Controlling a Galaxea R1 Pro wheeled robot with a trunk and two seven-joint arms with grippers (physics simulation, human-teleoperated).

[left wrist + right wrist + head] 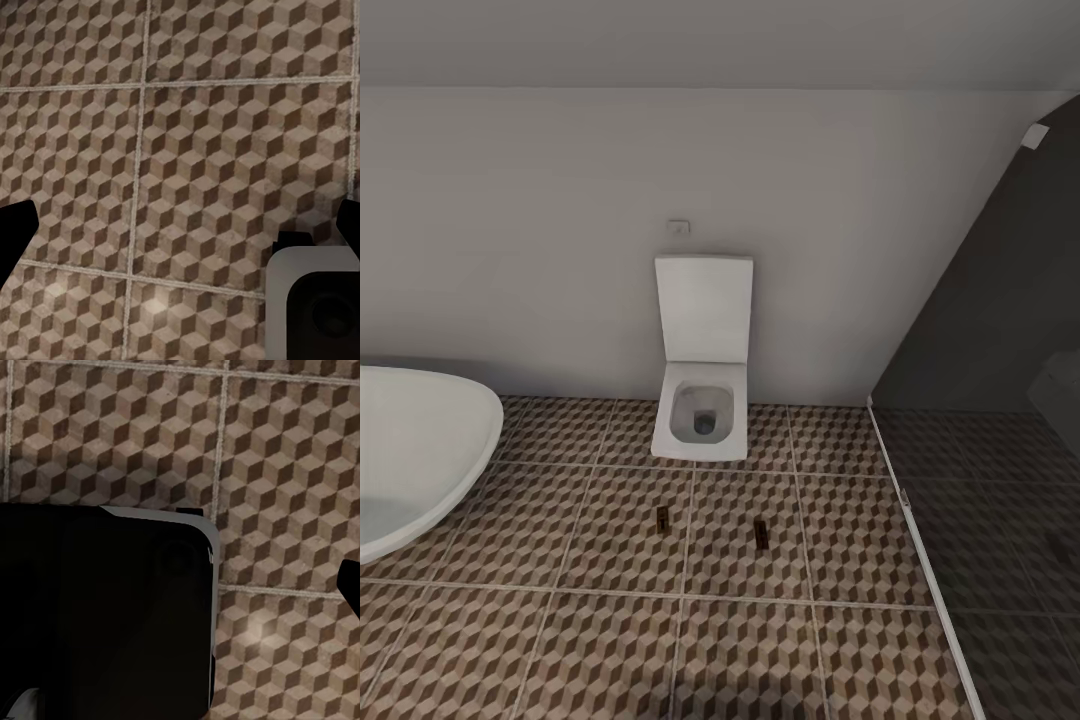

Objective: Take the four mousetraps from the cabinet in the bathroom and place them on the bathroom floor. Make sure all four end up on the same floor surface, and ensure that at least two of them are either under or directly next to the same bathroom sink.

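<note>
Bathroom floor (pixel 610 640): large square tiles in a brown-and-beige cube print with light grout lines, running from the near edge of the head view back to the far wall. It appears again close up under both wrist cameras (pixel 195 150) (pixel 285 450).

Mousetraps, two visible: small dark flat pieces lying on the floor tiles in front of the toilet. One (pixel 661 517) lies toward the left, the other (pixel 761 533) toward the right, well apart from each other, a grout line running between them. Both are too small to make out their parts.

Toilet (pixel 701 420): white, square-bowled, lid raised against the wall, standing at the back of the tiled floor. A small white plate (pixel 679 227) sits on the wall above it.

Bathtub (pixel 420 450): white, curved rim, at the left edge of the head view, resting on the same tiles, well apart from the nearer mousetrap.

Glass partition (pixel 1000 420): dark, tinted panel at the right, its light lower frame running diagonally across the floor; tiles show dimly behind it.

Left gripper (pixel 180 229): two dark fingertips at opposite edges of the left wrist view, spread wide, nothing between them but floor. A grey-and-black robot part (pixel 315 300) shows below it.

Right gripper: one dark fingertip (pixel 350 585) at the edge of the right wrist view; a large black robot body (pixel 105 615) covers the other side, so I cannot tell how far it is open or whether it holds anything.
</note>
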